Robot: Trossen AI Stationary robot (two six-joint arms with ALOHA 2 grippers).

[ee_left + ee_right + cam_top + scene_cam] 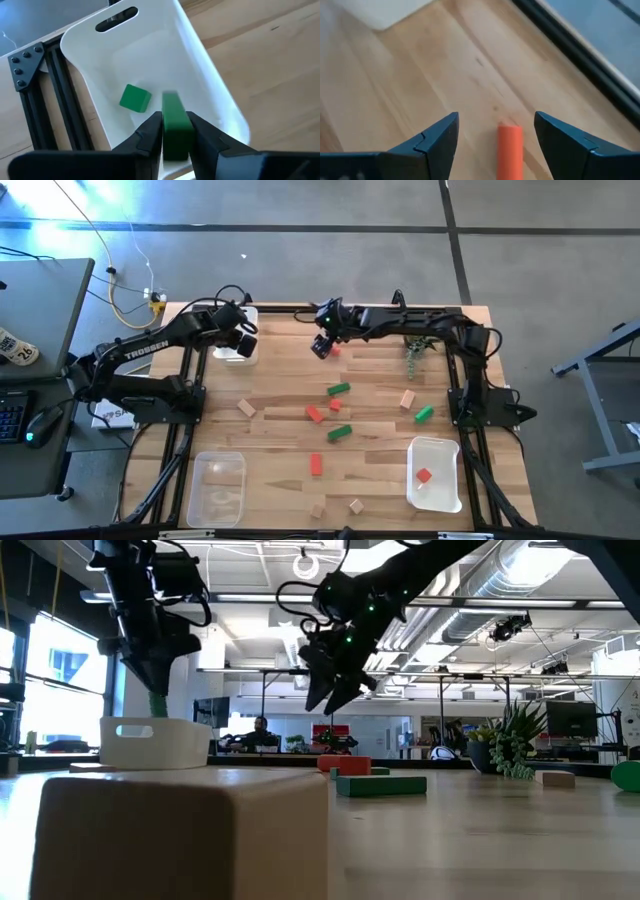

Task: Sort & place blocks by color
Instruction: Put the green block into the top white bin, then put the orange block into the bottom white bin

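Note:
My left gripper (176, 131) is shut on a green bar block (175, 117) over the white tray (236, 348) at the table's far left. A green cube (135, 97) lies on that tray's floor. My right gripper (495, 137) is open and hovers above a red block (510, 150) lying on the table near the far edge (335, 351); its fingers stand to either side, apart from it. More red, green and tan blocks lie scattered mid-table, such as a green bar (338, 389) and a red one (316, 464). One red block (424, 476) lies in the near-right white tray (436, 448). My left gripper pinches the green bar between its two fingers by its upper end (176, 142), coming from above and pointing down. The bar hangs upright below the fingers (158, 705), lifted clear above the white tray's floor.
A clear tray (218, 488) sits at the near left. A small potted plant (415, 355) stands at the far right, beside my right arm. Tan blocks lie near the near edge (356, 505). Black frame rails run along the table's left and right sides.

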